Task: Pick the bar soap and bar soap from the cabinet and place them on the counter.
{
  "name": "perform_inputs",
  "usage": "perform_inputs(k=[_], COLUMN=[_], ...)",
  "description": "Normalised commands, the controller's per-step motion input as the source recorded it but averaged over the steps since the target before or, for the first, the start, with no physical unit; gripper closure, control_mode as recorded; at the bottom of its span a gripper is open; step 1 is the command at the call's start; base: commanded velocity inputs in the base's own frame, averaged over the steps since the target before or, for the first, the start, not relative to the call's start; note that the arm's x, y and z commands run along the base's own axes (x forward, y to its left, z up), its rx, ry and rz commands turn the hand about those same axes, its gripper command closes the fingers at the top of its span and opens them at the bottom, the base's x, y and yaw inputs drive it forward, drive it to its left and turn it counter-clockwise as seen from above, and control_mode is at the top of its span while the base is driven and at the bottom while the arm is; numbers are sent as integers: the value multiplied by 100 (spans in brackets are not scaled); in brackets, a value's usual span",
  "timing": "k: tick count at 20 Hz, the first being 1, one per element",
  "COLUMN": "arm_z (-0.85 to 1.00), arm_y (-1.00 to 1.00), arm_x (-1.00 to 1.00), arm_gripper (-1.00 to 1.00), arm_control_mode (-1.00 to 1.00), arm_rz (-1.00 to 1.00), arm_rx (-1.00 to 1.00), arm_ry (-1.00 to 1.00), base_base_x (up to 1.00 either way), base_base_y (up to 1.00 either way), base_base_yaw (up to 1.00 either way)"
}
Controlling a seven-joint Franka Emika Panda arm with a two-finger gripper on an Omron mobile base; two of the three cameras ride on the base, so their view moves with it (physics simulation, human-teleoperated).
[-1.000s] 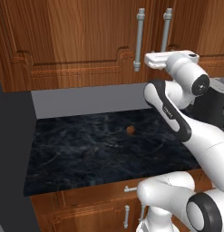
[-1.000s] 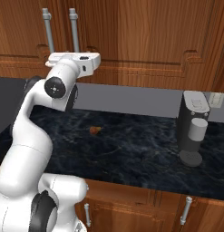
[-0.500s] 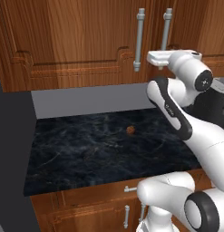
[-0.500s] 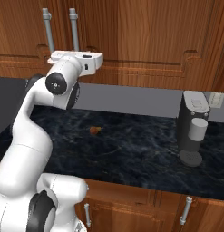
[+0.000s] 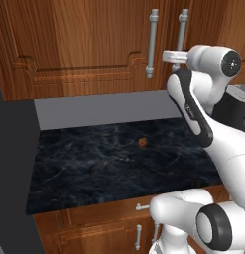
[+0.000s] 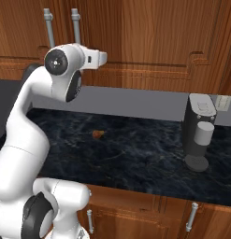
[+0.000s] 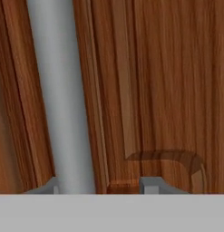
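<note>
Cabinet [image 5: 84,44] doors are shut, reddish-brown panels high on the far wall above the black worktop [image 5: 104,163]; arm reaches up, claw [image 7: 99,186] open at the right-hand silver handle [image 7: 59,99], bar running over one of its tips

Both base cameras looked forward and down from behind the arm, left and right, sharing the black counter [image 5: 94,163] and the closed cabinet [image 6: 159,37] doors. The hand camera faced a door panel close up, beside a silver bar handle [image 7: 59,95]
</note>
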Motion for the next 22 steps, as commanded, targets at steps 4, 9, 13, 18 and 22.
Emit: perform_inputs(k=[4,9,13,18,22], arm_z=[0,0,0,0,0], arm_y=[-13,-40,-54,-67,-78], arm_x=[5,-1,-10,-22,-30], arm_gripper=[100,100,100,100,100], arm_control_mode=[-100,-100,-100,-100,-100], arm_rz=[2,1,0,0,0], arm_rx=[3,1,1,1,2], arm_ry=[8,2,0,0,0], base_base_x=[0,0,0,0,0], base_base_y=[0,0,0,0,0], base_base_yaw=[0,0,0,0,0])
